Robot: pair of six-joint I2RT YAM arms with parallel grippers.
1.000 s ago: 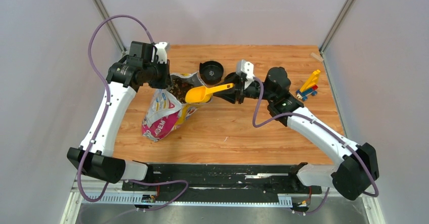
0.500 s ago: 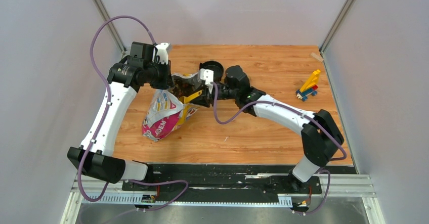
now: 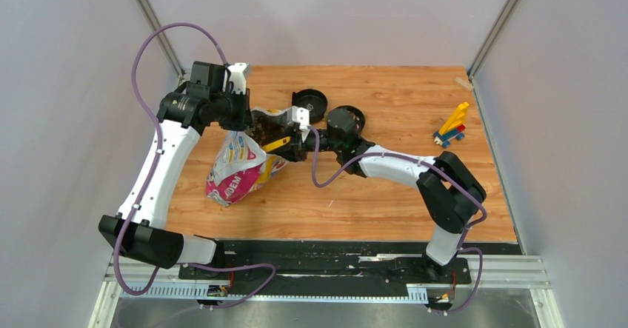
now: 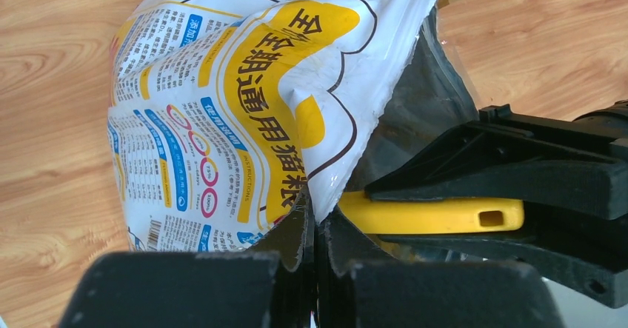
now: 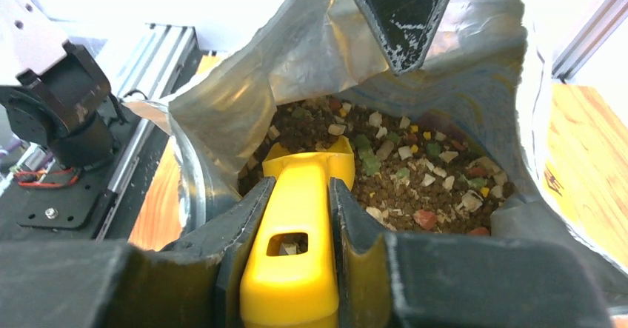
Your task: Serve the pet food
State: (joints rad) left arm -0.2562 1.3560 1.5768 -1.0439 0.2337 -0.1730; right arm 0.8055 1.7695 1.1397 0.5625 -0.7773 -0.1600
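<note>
The glossy printed bag [image 3: 241, 169] lies on the wooden table [image 3: 370, 202]. Its long axis runs from the pink closed end at the near left to the open mouth at the far right. The left gripper [image 4: 315, 221] is pinched fully together on the edge of that mouth. Inside the mouth sits the pet food [image 5: 415, 172], a loose brown heap flecked with green, white and red bits. The heap has no long axis of its own; it fills the bag's throat, its surface facing the right arm. The right gripper [image 5: 300, 195] is narrowly clamped on the handle of the yellow scoop [image 5: 292, 283]. The scoop points lengthwise straight into the bag, its bowl end dug into the kibble. Just beyond the bag stands a black bowl [image 3: 309, 104], and well off at the far right is a stack of toy blocks [image 3: 452, 128].
</note>
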